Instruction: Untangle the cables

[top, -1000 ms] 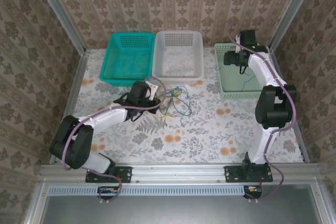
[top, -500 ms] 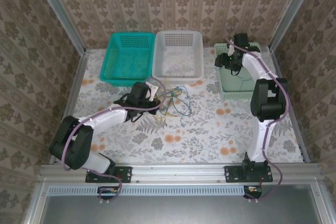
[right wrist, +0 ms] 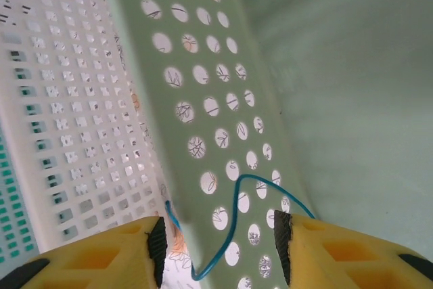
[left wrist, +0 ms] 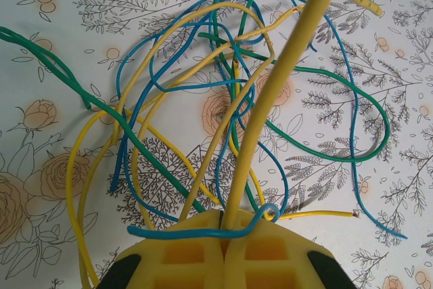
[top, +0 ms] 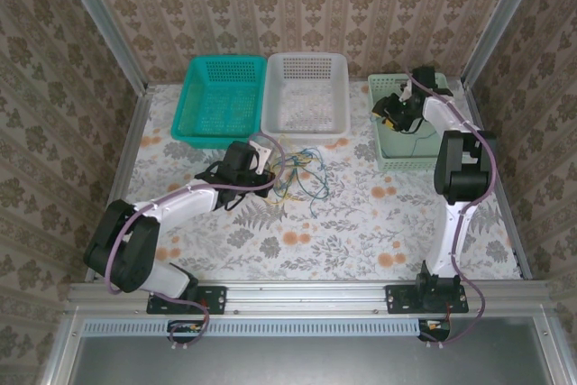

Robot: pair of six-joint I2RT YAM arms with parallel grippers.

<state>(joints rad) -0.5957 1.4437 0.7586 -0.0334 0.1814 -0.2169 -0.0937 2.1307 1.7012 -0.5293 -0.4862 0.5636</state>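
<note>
The left gripper [left wrist: 223,220] is pressed together on a yellow cable [left wrist: 276,99] rising from the tangled cables [top: 302,176] on the counter [top: 361,223], near the white basket [top: 306,87]; the right gripper [right wrist: 218,245], spread, straddles a blue cable [right wrist: 233,201] at the green basket [right wrist: 304,65] wall

Cables [top: 297,176] before baskets [top: 306,58], one strand [right wrist: 232,225] inside (rightmost)

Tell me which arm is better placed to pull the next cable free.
Left. The left gripper is shut on a yellow cable at the tangle; the right gripper hangs open at the pale green basket, far from it.
</note>
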